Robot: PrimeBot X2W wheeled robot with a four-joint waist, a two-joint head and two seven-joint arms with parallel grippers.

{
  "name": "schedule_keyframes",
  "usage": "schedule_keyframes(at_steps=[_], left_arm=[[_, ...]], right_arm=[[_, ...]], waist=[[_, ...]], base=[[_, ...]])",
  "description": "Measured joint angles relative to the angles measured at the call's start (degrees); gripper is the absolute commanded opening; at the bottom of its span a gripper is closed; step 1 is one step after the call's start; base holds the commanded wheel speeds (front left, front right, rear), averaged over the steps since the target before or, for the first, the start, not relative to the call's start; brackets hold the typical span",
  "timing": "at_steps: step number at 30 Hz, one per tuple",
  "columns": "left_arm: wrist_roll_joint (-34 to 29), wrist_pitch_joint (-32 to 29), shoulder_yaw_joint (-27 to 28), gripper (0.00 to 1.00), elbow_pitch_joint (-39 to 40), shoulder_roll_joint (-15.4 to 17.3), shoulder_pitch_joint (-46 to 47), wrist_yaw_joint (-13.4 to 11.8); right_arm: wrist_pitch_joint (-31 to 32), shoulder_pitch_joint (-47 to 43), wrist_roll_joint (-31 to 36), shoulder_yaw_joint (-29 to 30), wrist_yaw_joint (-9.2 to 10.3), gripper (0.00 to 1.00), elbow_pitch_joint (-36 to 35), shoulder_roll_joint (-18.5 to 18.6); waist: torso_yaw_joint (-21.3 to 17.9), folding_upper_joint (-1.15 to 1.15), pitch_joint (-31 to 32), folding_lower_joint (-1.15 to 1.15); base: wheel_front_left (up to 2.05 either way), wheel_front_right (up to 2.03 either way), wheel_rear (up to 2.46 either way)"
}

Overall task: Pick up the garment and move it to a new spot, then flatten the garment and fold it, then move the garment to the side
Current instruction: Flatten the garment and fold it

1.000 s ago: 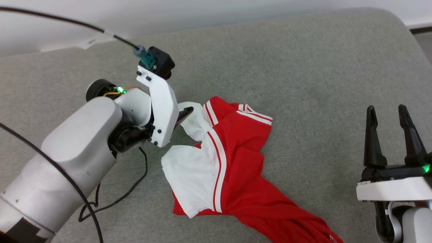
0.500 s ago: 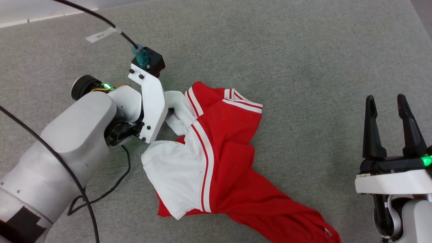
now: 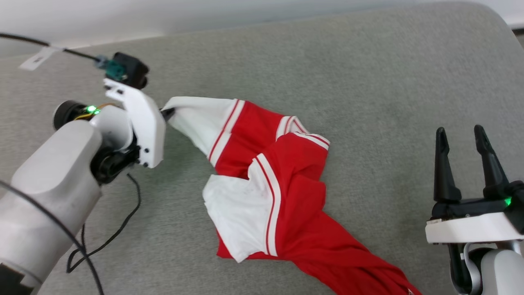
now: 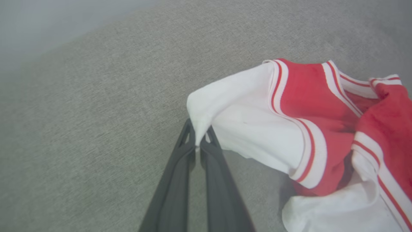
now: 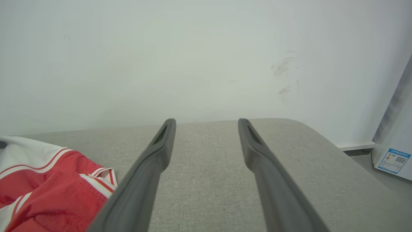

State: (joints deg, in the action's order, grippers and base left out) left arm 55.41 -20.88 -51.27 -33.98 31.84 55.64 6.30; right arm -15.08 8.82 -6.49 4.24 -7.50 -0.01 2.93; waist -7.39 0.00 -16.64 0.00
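Note:
The garment (image 3: 282,184), a red shirt with white sleeves and red-white striped trim, lies crumpled on the grey cushion (image 3: 368,82). My left gripper (image 3: 167,112) is shut on the tip of one white sleeve and holds it stretched out to the left, lifted off the surface. In the left wrist view the left gripper (image 4: 198,137) pinches the white sleeve of the garment (image 4: 257,116) between its closed fingertips. At the lower right my right gripper (image 3: 460,137) stands open and empty, well right of the shirt. The right wrist view shows the right gripper (image 5: 206,124) open and the garment (image 5: 48,180) at its lower left.
A black cable (image 3: 110,239) loops on the cushion under my left arm. The cushion's rounded far edge meets a white wall (image 5: 193,58). A white box with a blue label (image 5: 394,159) stands on the floor to the right.
My left gripper has closed on the white sleeve and pulled it up and to the left, stretching it out. The head camera has shifted. The right gripper stays open.

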Motion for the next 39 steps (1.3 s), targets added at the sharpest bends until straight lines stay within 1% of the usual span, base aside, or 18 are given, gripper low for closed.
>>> schedule_keyframes(at_steps=[3, 7, 12, 13, 14, 15, 18, 21, 22, 24, 26, 27, 29, 33, 36, 39], left_arm=[[1.25, 1.96, 1.29, 0.0, -0.12, 1.81, -2.47, -0.36], [2.8, 3.54, 1.76, 0.0, 0.15, 3.66, -7.71, -1.45], [4.98, 6.27, 2.55, 0.0, 1.67, 4.92, -15.49, -4.36], [5.28, 6.87, 2.55, 0.02, 2.19, 5.16, -17.1, -4.92], [5.38, 7.56, 2.54, 0.46, 2.89, 5.21, -18.6, -5.56], [5.43, 8.73, 2.64, 1.0, 3.63, 5.1, -19.99, -6.08], [5.32, 13.52, 3.44, 1.0, 6.42, 4.92, -22.4, -6.57], [3.47, 21.8, 5.11, 1.0, 9.43, 4.43, -23.31, -6.87], [2.61, 24.49, 5.42, 1.0, 10.45, 4.43, -23.63, -7.16], [-1.05, 30.59, 5.35, 1.0, 13.12, 5.04, -24.19, -7.05], [-3.1, 34.44, 6.71, 1.0, 15.72, 5.21, -25.38, -8.56], [-5.06, 35.26, 7.24, 1.0, 17.35, 5.38, -26.24, -9.07], [-8.09, 35.76, 9.83, 1.0, 21.35, 5.14, -28.77, -10.96], [-17.31, 35.95, 19.37, 1.0, 31.78, 1.97, -36.24, -14.67], [-22.32, 35.95, 24.29, 1.0, 36.46, -1.68, -44.17, -15.95], [-26.09, 35.95, 28.49, 1.0, 39.22, -5.31, -49.41, -15.95]], right_arm=[[0.0, -0.97, 0.68, -0.25, -0.01, 1.0, 0.11, -0.01], [0.0, -2.04, 1.54, -0.6, -0.01, 1.0, 0.32, -0.01], [0.0, -2.32, 1.94, -1.29, 0.0, 1.0, 0.51, -0.01], [0.0, -2.57, 2.01, -1.26, -0.01, 1.0, 0.51, -0.01], [0.0, -2.89, 2.02, -1.3, -0.01, 1.0, 0.54, -0.01], [0.0, -3.15, 2.07, -1.24, -0.01, 1.0, 0.59, -0.01], [0.0, -3.26, 2.44, -1.31, 0.0, 1.0, 0.66, -0.01], [0.0, -3.37, 2.54, -1.09, -0.01, 1.0, 0.73, -0.02], [-0.01, -3.39, 2.55, -0.93, -0.01, 1.0, 0.75, -0.01], [0.0, -3.48, 2.65, -0.64, 0.0, 1.0, 0.74, -0.01], [0.0, -3.55, 2.86, -0.51, -0.01, 1.0, 0.69, -0.01], [0.0, -3.64, 2.89, -0.37, 0.0, 1.0, 0.64, -0.01], [0.0, -4.17, 2.88, -0.11, -0.01, 1.0, 0.52, -0.02], [-0.01, -4.82, 2.71, -0.45, 0.0, 1.0, 0.44, -0.01], [-0.01, -5.89, 2.58, -1.01, 0.0, 1.0, 0.89, -0.02], [-0.01, -6.63, 2.59, -1.78, 0.0, 1.0, 1.72, -0.01]], waist=[[1.77, 0.0, 1.76, 0.0], [4.27, 0.0, 3.8, 0.0], [6.58, 0.0, 5.83, 0.0], [6.94, 0.0, 6.12, 0.0], [7.27, 0.0, 6.35, 0.0], [7.58, 0.0, 6.55, 0.0], [8.35, 0.0, 6.91, 0.0], [8.97, 0.0, 7.4, 0.0], [9.16, 0.0, 7.62, 0.0], [9.55, 0.0, 8.11, 0.0], [9.87, 0.0, 8.77, 0.0], [10.02, 0.0, 9.13, 0.0], [10.36, 0.0, 9.82, 0.0], [11.08, 0.0, 10.77, -0.01], [11.56, 0.0, 11.2, -0.01], [12.17, 0.0, 11.26, -0.01]], base=[[0.0, 0.0, 0.0], [0.0, 0.0, 0.0], [0.0, 0.0, 0.0], [0.0, 0.0, 0.0], [0.0, 0.0, 0.0], [0.0, 0.0, 0.0], [0.0, 0.0, 0.0], [0.0, 0.0, 0.0], [0.0, 0.0, 0.0], [0.0, 0.0, 0.0], [0.0, 0.0, 0.0], [0.0, 0.0, 0.0], [0.0, 0.0, 0.0], [0.0, 0.0, 0.0], [0.0, 0.0, 0.0], [0.0, 0.0, 0.0]])
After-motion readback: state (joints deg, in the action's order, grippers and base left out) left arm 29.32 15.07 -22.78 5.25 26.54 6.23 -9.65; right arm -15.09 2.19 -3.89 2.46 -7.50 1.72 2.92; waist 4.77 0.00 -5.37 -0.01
